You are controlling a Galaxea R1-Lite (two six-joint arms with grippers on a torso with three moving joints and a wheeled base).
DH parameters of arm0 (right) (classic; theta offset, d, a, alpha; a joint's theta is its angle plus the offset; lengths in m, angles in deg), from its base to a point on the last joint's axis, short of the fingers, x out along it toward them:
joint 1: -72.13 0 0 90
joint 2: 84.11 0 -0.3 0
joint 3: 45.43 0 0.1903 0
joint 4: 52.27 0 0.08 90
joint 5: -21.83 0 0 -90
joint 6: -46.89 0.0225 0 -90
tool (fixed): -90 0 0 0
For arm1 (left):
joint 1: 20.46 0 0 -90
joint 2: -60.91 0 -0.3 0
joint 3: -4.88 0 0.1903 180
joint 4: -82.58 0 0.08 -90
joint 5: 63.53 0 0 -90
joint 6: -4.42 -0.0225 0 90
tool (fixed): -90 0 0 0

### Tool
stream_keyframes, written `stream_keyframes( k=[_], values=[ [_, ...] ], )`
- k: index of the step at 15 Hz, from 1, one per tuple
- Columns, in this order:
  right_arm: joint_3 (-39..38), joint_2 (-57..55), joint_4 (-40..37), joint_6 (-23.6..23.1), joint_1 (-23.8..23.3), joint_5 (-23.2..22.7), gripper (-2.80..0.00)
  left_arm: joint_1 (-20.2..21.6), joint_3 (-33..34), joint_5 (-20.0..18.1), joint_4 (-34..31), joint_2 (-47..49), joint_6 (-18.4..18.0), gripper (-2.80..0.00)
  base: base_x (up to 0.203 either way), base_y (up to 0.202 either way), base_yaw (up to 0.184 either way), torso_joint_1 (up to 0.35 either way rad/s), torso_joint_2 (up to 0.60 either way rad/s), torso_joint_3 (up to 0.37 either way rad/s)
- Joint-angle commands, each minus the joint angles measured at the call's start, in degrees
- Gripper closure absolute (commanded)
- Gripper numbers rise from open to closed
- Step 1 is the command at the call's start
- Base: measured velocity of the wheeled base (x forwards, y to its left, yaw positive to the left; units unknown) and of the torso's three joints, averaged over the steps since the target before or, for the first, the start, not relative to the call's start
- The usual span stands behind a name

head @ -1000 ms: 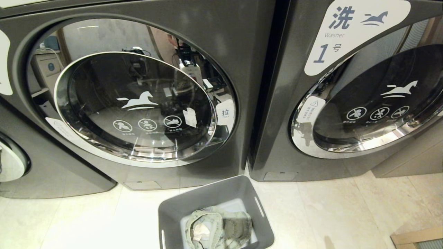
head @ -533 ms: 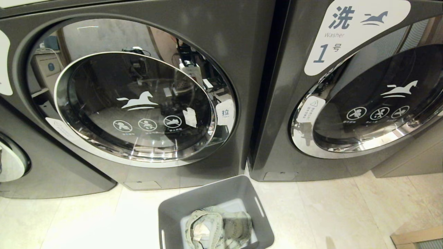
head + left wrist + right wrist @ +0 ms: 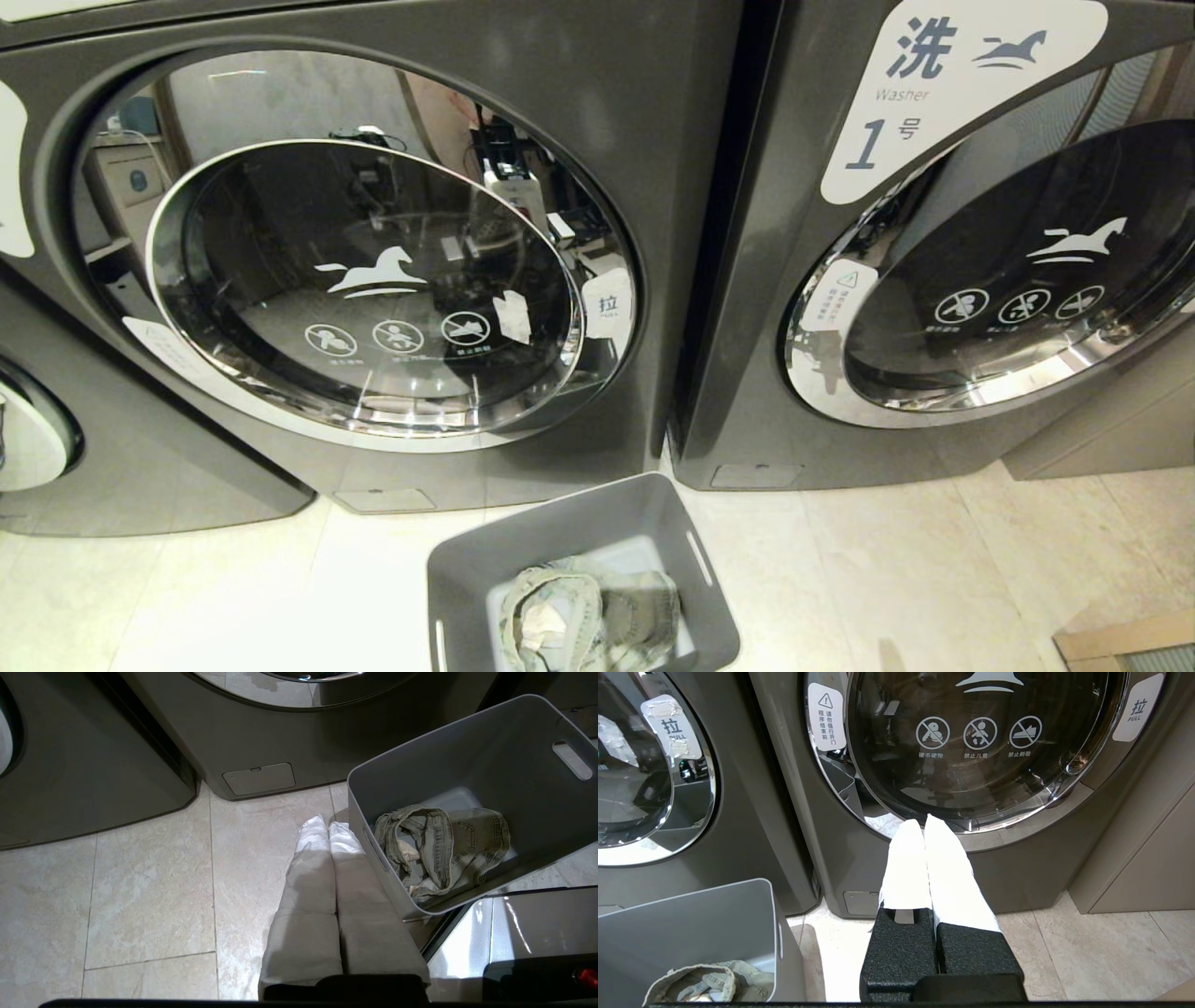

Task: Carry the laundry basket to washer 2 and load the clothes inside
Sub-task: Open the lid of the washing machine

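Note:
The grey laundry basket (image 3: 653, 523) stands on the tiled floor in front of two dark grey washers. In it lie the clothes (image 3: 588, 616), a grey-green denim bundle. The washer straight ahead (image 3: 597, 140) has its round glass door over the opening; its white label is cut off at the edge, so no number shows. My left gripper (image 3: 329, 823) is shut and empty, just outside the basket (image 3: 467, 751) beside its slotted short side, with the clothes (image 3: 444, 844) close by. My right gripper (image 3: 924, 823) is shut and empty, low before the other washer, beside the basket (image 3: 691, 924).
The washer labelled 1 (image 3: 747, 233) stands on the right, its door closed. A third machine (image 3: 140, 467) shows at the far left. A grey cabinet panel (image 3: 1102, 439) and a cardboard edge (image 3: 1120, 644) are at the right. My own shiny base (image 3: 537, 924) is on the near side of the basket.

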Motion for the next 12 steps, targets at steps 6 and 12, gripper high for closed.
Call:
stream_keyframes(
  k=[6,12],
  values=[
    [-2.3,-0.1,0.1,0.0,0.0,0.0,0.0,0.0,0.1,1.0,0.0,0.1,5.6,0.0,0.0,0.0,0.0,0.0,0.0,0.0],
    [-2.3,-0.1,0.1,-0.1,0.0,0.0,0.0,0.1,0.1,3.2,-0.1,0.9,7.0,0.0,0.0,0.0,0.0,0.0,0.0,0.0]
  ],
)
